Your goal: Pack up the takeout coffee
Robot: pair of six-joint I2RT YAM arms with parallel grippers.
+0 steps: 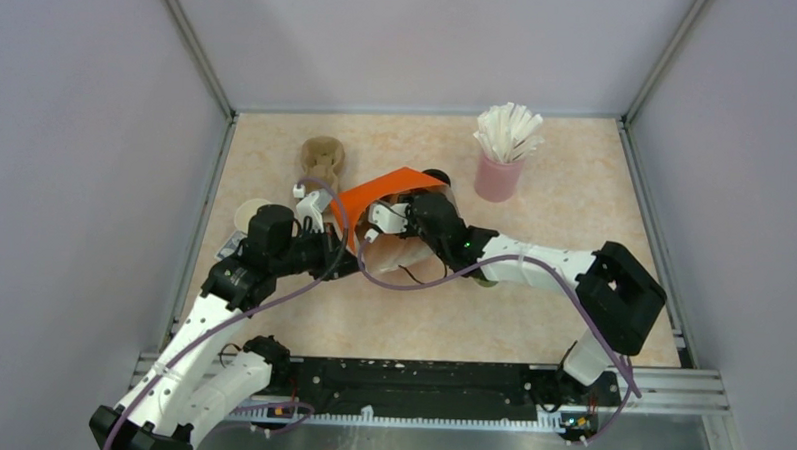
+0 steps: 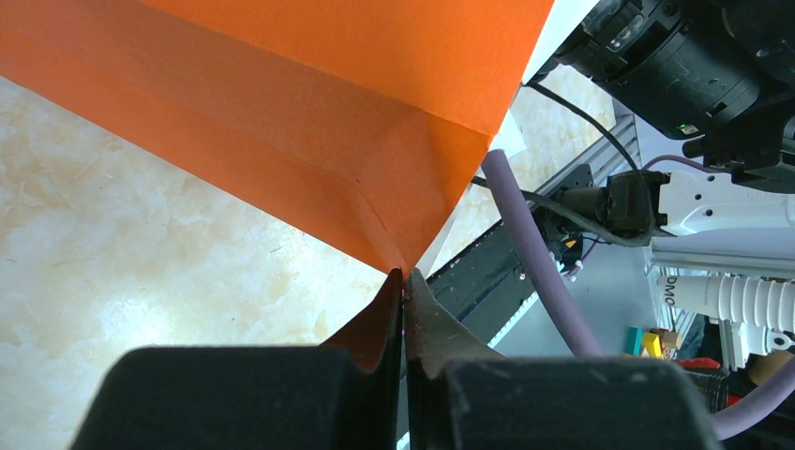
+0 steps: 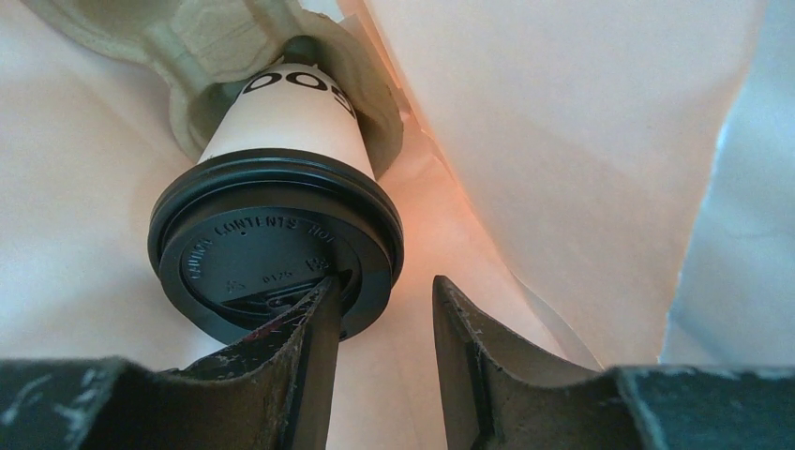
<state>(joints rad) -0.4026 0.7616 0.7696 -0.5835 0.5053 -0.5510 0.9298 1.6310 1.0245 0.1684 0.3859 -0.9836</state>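
While the orange bag (image 2: 281, 112) lies on the marbled table (image 1: 532, 310), we see grey walls (image 1: 421, 36) around it.
Our left gripper (image 2: 404, 300) pinches its edge — inside the bag, the right gripper (image 3: 384, 328) gapes empty beside the takeout coffee (image 3: 272, 234).

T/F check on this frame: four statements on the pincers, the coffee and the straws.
1. The left pincer is shut on the edge of the orange bag. True.
2. The right pincer grips the takeout coffee. False: its jaws stand apart with nothing between them, and the cup is off to one side.
3. The takeout coffee has its black lid on. True.
4. The straws stand in a blue cup. False: they stand in a pink cup.
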